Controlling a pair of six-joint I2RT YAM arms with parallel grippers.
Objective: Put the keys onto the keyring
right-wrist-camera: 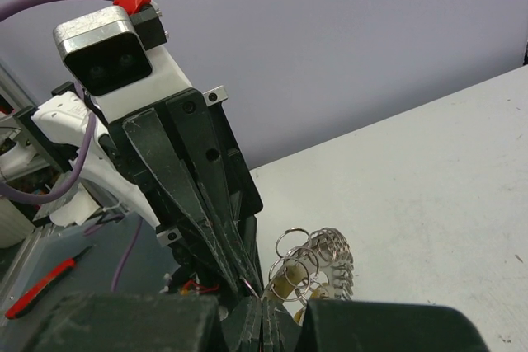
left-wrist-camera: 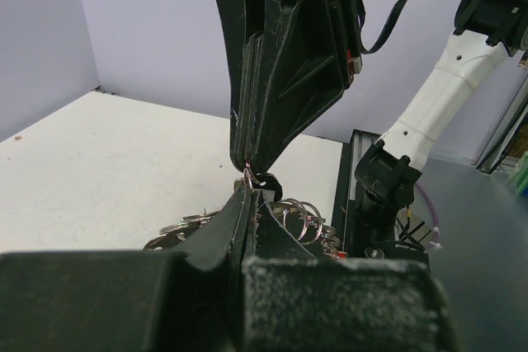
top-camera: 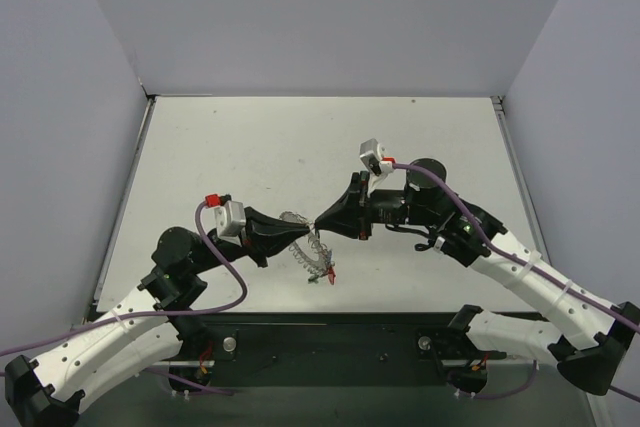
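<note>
The keyring (top-camera: 303, 247), a silvery ring with a ribbed coil rim, hangs tilted under the two gripper tips, which meet above the middle of the table. A red key (top-camera: 331, 272) and a green key (top-camera: 316, 278) dangle at its low end. My left gripper (top-camera: 303, 230) and my right gripper (top-camera: 318, 222) touch tip to tip, both shut on a thin wire loop (left-wrist-camera: 247, 177) of the keyring. In the left wrist view the left gripper (left-wrist-camera: 250, 193) is under the right gripper (left-wrist-camera: 247, 161), with coils (left-wrist-camera: 307, 216) behind. In the right wrist view the right gripper (right-wrist-camera: 264, 307) meets the left gripper (right-wrist-camera: 246, 279) beside the keyring (right-wrist-camera: 326, 253); a yellowish key head (right-wrist-camera: 287, 282) shows there.
The white table (top-camera: 250, 147) is walled by grey panels at the left, back and right. A black rail (top-camera: 330, 342) with the arm bases runs along the near edge. Purple cables loop from both wrists.
</note>
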